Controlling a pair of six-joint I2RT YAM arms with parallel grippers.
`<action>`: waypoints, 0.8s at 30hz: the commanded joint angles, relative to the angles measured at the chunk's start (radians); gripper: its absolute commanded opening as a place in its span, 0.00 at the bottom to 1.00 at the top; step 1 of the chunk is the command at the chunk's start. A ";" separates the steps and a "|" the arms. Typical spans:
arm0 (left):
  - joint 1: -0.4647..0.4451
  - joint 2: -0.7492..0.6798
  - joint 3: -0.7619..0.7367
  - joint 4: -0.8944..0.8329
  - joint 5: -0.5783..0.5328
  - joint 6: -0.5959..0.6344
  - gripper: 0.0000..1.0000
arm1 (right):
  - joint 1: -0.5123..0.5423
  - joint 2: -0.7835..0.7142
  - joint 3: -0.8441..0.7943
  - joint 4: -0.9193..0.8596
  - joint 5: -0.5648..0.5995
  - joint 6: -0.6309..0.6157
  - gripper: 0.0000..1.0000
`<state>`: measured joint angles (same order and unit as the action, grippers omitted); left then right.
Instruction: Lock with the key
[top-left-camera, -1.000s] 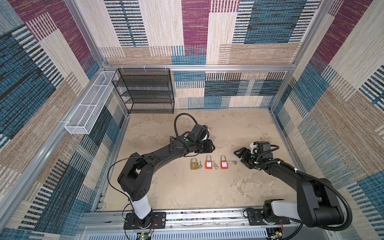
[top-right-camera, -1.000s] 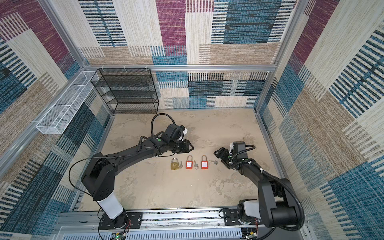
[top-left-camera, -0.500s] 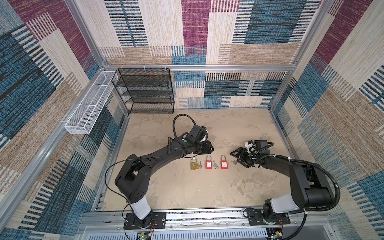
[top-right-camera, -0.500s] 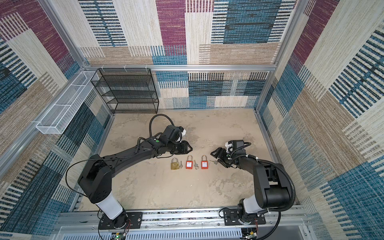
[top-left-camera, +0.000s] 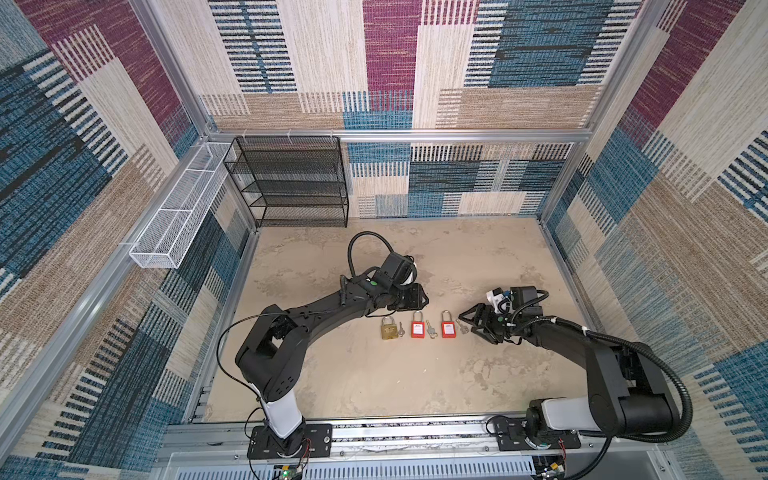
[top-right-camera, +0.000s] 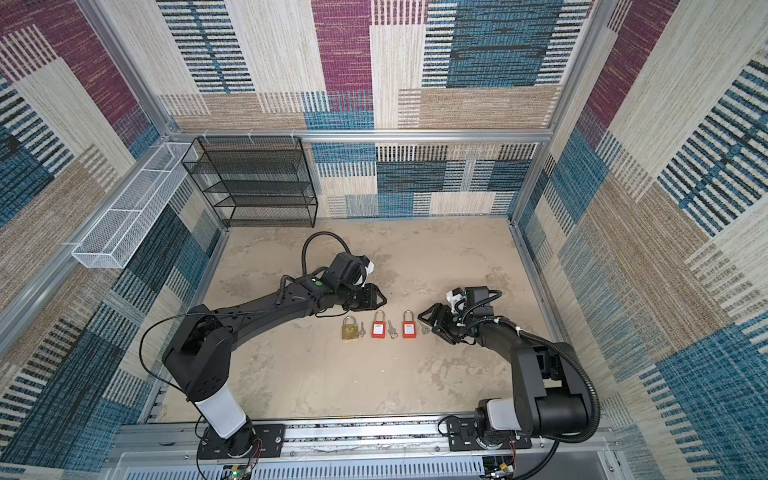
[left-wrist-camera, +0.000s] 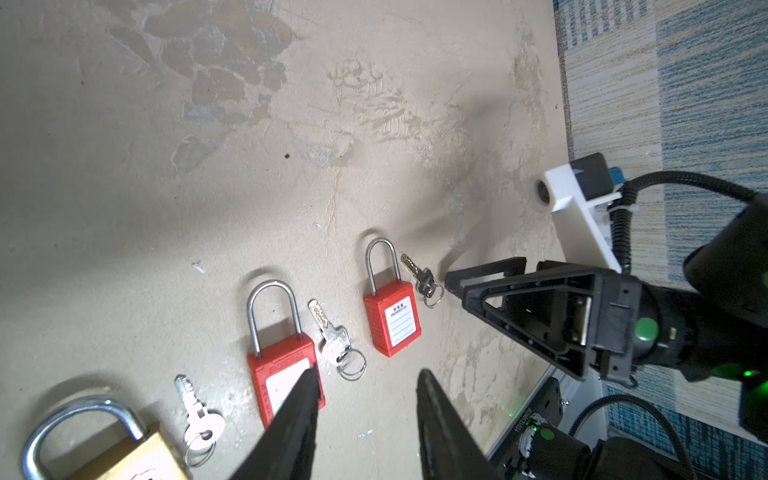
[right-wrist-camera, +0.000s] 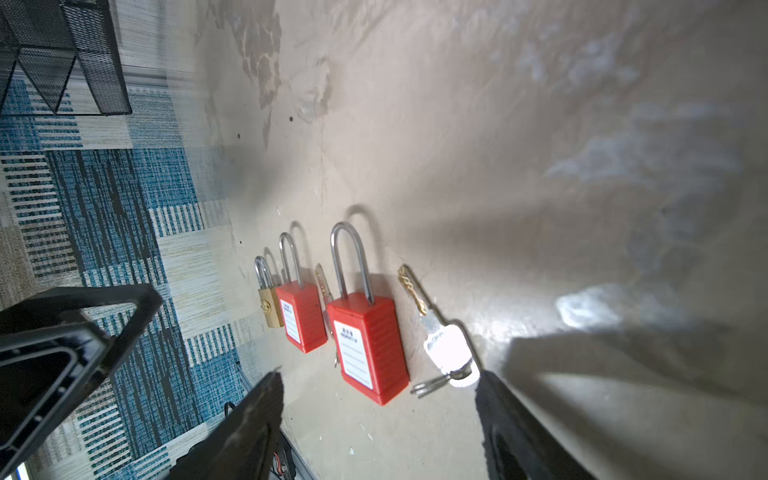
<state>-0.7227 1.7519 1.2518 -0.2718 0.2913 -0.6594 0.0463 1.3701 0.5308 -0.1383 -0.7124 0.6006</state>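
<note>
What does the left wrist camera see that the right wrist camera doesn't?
Only the left wrist view shows the small key lying beside the brass padlock, and the right hand from outside, open. Only the right wrist view shows the black mesh shelf and the left hand from outside. Both show the brass padlock, the middle red padlock, the end red padlock and the ringed key beside it.

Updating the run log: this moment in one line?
left claw: open, empty | right claw: open, at rightmost key | grip: none, key lies on table
</note>
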 joint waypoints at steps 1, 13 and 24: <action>0.000 -0.016 -0.008 0.033 -0.004 -0.007 0.41 | 0.000 0.000 0.018 -0.021 0.031 -0.033 0.76; 0.000 -0.017 -0.012 0.040 -0.006 -0.007 0.43 | 0.017 0.092 -0.024 0.035 -0.112 -0.034 0.74; 0.007 -0.074 -0.055 0.056 -0.040 0.006 0.44 | 0.027 -0.054 0.048 -0.055 0.030 -0.047 0.75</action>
<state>-0.7200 1.7077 1.2144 -0.2409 0.2855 -0.6590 0.0727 1.3636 0.5575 -0.1715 -0.7639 0.5598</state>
